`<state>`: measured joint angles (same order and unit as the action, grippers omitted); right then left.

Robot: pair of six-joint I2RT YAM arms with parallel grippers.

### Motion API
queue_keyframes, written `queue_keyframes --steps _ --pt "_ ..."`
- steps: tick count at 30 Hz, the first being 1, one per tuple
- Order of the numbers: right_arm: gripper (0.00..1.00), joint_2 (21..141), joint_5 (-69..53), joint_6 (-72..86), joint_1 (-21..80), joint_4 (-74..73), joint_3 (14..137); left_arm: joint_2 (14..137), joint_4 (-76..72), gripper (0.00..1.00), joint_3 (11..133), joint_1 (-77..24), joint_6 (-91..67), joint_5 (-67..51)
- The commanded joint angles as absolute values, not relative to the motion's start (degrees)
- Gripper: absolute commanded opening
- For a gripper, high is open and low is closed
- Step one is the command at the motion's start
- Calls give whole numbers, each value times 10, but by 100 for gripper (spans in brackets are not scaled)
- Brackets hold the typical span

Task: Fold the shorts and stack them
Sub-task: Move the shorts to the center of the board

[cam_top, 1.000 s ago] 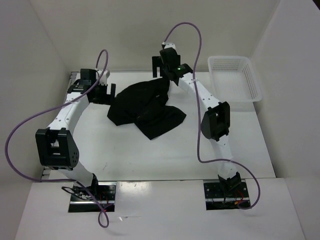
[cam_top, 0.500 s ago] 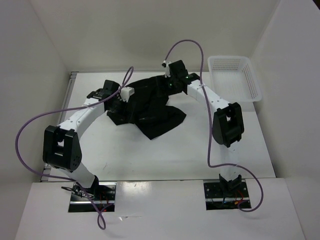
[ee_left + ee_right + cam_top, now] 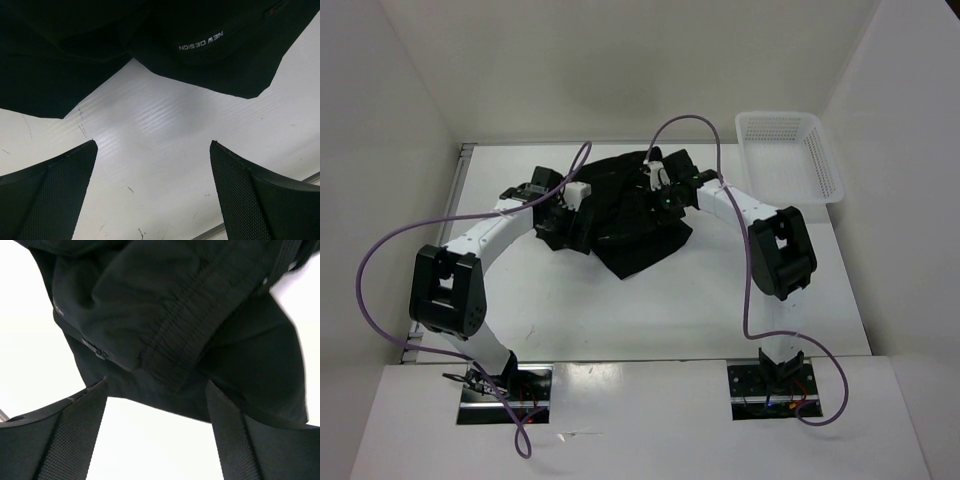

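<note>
Both arms are closing in from either side onto the shorts (image 3: pixel 630 240), which are lying crumpled on the far worktop (image 3: pixel 620 310). The left pincer (image 3: pixel 155 195) and right pincer (image 3: pixel 155 430) are hovering open at its edges, probably readying a grasp.

Black shorts (image 3: pixel 630 225) lie crumpled on white table (image 3: pixel 620 310), far centre, one leg sticking out toward near right. Left gripper (image 3: pixel 563 222) sits over the shorts' left edge, right gripper (image 3: pixel 663 192) over their far right part; both dark against the cloth, finger spacing unreadable, contact unclear. White mesh basket (image 3: pixel 825 170) at far right corner of table, well apart from shorts. Purple cables (image 3: pixel 690 118) loop off both arms, arm bases at near edge
</note>
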<state>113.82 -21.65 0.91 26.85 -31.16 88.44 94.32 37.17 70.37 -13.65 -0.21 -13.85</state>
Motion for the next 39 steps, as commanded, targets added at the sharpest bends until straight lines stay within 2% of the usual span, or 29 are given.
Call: queue_keyframes --steps 1,7,11,12,14,15,17,24,28,30,31,33,34,39 --pt "82 1144 -229 -29 274 -279 918 936 367 100 686 -139 0 -146" --pt "72 1182 -243 -35 299 -261 918 936 361 100 679 -139 0 -144" --pt "45 1206 -235 -29 305 -261 959 936 356 100 690 -139 0 -128" --pt "33 1206 -227 -29 305 -261 959 936 356 100 690 -139 0 -128" --pt "19 1206 -214 -29 305 -261 967 936 356 100 684 -139 0 -128" --pt "7 1206 -208 -29 305 -261 967 936 356 100 684 -139 0 -136" --pt "0 1200 -208 -34 305 -261 972 941 356 100 679 -139 0 -155" --pt "0 1162 -250 -17 305 -268 998 997 338 100 679 -139 0 -172" --pt "2 1156 -244 -34 305 -274 958 1016 333 100 673 -139 0 -179" --pt "14 1156 -243 -39 305 -274 946 1016 327 100 666 -139 0 -187" --pt "29 1156 -253 -40 305 -274 940 1016 322 100 666 -139 0 -187" --pt "40 1162 -274 -51 305 -281 940 1016 316 100 660 -139 0 -180" --pt "45 1169 -302 -51 305 -286 940 1016 316 100 660 -139 0 -180" --pt "57 1191 -329 -84 305 -297 953 1005 316 100 653 -139 0 -168"
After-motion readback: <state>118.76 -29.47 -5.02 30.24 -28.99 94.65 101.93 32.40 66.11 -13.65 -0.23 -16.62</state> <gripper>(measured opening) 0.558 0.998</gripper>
